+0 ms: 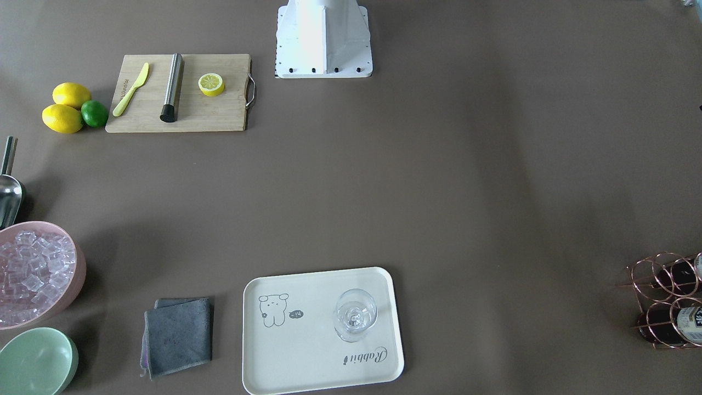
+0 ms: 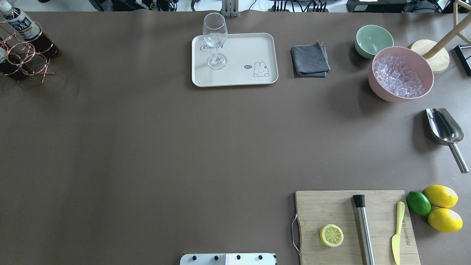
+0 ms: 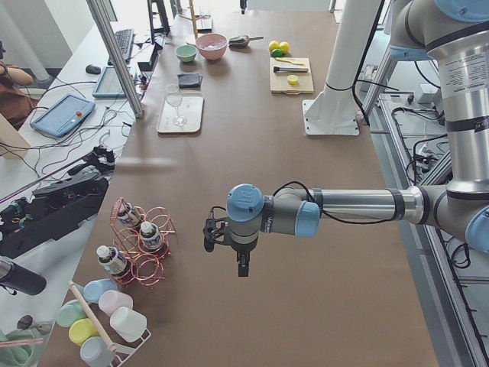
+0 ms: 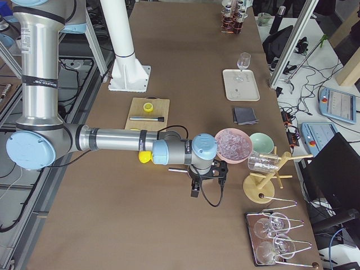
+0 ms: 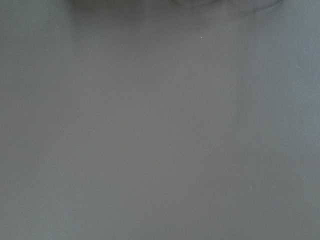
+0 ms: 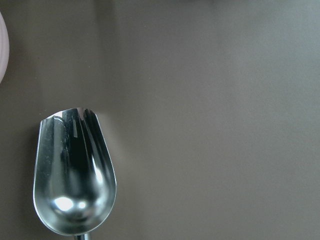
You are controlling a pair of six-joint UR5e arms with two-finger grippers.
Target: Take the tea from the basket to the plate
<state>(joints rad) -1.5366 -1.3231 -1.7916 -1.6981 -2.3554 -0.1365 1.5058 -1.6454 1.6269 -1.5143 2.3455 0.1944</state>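
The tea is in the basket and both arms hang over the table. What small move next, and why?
Probably swing the left gripper toward the basket, stopping above a tea bottle. It hangs over bare table, apart from the basket, and its wrist view shows nothing else. The right gripper is at the table's other end.

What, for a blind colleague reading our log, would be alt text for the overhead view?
A brown table: a copper wire basket holding small clear bottles of dark tea sits at the far left corner, a cream rectangular tray bearing a clear stemmed glass at far centre.
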